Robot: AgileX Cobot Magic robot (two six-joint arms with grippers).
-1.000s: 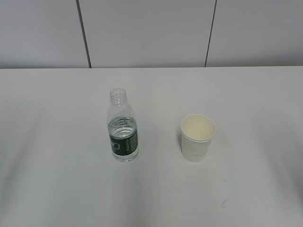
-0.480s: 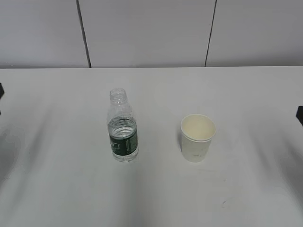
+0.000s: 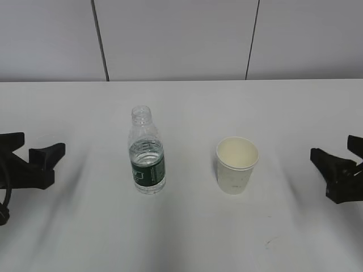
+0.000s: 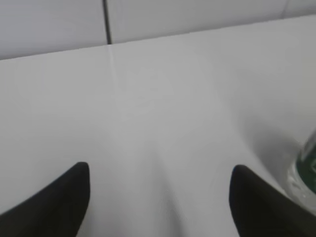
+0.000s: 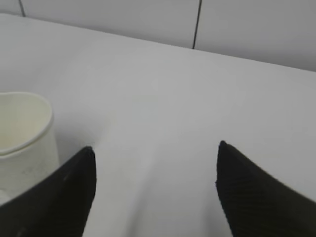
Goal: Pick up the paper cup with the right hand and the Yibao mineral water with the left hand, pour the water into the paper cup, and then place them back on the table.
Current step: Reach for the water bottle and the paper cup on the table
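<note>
Since a second ago: both my hands have come into the side view from its edges; bottle and cup have not shifted.
Side view, left hand [image 3: 42,156]: low over the tabletop [image 3: 187,238], fingers spread wide, holding nothing, well apart from the bottle.
Side view, right hand [image 3: 334,164]: at the far right edge, fingers apart, empty, well apart from the cup.
Side view, bottle [image 3: 147,153]: upright, uncapped, left of the cup [image 3: 236,164], a clear gap between them.
Left wrist view: my fingertips [image 4: 64,192] stand wide; the bottle [image 4: 305,168] shows only at the right edge, not between them.
Right wrist view: fingertips [image 5: 69,187] wide open; the cup [image 5: 22,138] sits at the left, outside the gap.
Handling, bottle: I judge it light, thin-walled, slippery; take it around the green label band.
Handling, cup: soft paper, easily crushed; grip mid-wall gently, below the rim.
</note>
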